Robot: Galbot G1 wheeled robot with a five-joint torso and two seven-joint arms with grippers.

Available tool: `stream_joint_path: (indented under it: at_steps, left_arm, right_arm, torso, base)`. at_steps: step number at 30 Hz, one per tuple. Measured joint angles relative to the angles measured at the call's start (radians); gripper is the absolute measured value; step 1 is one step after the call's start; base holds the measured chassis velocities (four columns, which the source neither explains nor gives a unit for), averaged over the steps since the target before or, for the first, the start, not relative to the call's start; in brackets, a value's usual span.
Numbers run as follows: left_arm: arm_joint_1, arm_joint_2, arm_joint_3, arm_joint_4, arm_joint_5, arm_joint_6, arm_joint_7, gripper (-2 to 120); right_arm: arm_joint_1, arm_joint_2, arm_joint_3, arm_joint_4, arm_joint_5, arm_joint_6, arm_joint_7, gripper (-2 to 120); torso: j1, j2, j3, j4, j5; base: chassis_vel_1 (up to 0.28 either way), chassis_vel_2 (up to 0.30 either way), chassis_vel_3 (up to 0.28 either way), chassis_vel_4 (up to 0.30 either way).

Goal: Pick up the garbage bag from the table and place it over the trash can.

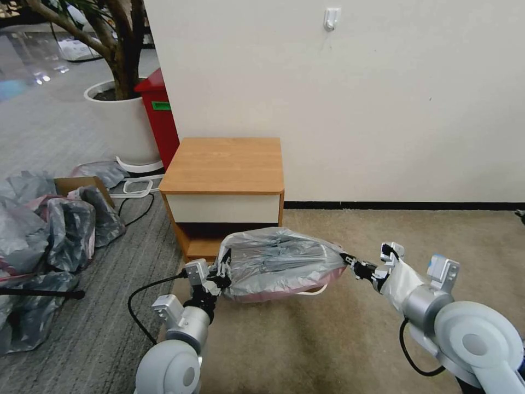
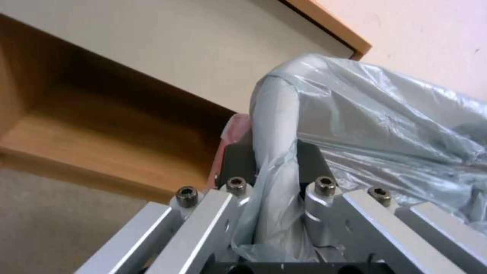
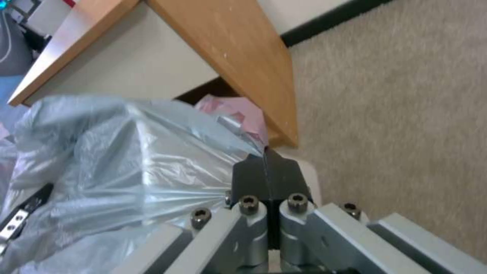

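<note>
Two arms reach forward and inward, the left gripper (image 1: pixel 223 269) and right gripper (image 1: pixel 346 261) each pinched on an end of the garbage bag (image 1: pixel 279 262). Crinkly translucent grey plastic with a pink-tinged rim, it stretches between them above beige carpet, before the boxy wooden table (image 1: pixel 224 164).

The thin, crinkly, translucent grey plastic garbage bag (image 1: pixel 279 262) with a pink-tinged rim was stretched wide just before the small wooden table (image 1: pixel 224 164), partly covering the cream plastic trash can (image 1: pixel 313 291) beneath it.
</note>
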Motion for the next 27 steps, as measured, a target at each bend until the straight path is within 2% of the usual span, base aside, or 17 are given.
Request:
stream_joint_path:
  at_steps: [5, 14, 23, 26, 27]
  left_arm:
    - [-0.008, -0.002, -0.004, -0.006, -0.092, 0.02, -0.01, 7]
    - [-0.022, -0.001, -0.015, -0.01, -0.166, 0.033, -0.031, 7]
    - [-0.04, -0.007, -0.014, -0.004, -0.196, 0.032, -0.059, 7]
    - [-0.044, -0.011, -0.012, -0.006, -0.218, 0.033, -0.069, 7]
    - [-0.044, -0.011, -0.012, -0.006, -0.218, 0.033, -0.069, 7]
  right_arm:
    - [-0.031, 0.022, -0.01, 0.006, 0.014, 0.001, -0.001, 0]
    - [-0.061, 0.042, -0.021, 0.004, 0.002, 0.003, -0.008, 0]
    - [-0.093, 0.068, -0.054, 0.037, -0.091, 0.027, -0.028, 0]
    - [-0.105, 0.085, -0.084, 0.019, -0.222, 0.097, -0.06, 0]
    - [-0.105, 0.085, -0.084, 0.019, -0.222, 0.097, -0.06, 0]
  torso:
    - [0.0, 0.0, 0.0, 0.0001, 0.0]
    - [0.0, 0.0, 0.0, 0.0001, 0.0]
    - [0.0, 0.0, 0.0, 0.0002, -0.0001]
    - [0.0, 0.0, 0.0, 0.0, -0.0001]
    - [0.0, 0.0, 0.0, 0.0, -0.0001]
  base:
    - [0.0, 0.0, 0.0, 0.0]
    - [0.0, 0.0, 0.0, 0.0]
    - [0.0, 0.0, 0.0, 0.0]
    - [0.0, 0.0, 0.0, 0.0]
    - [0.0, 0.0, 0.0, 0.0]
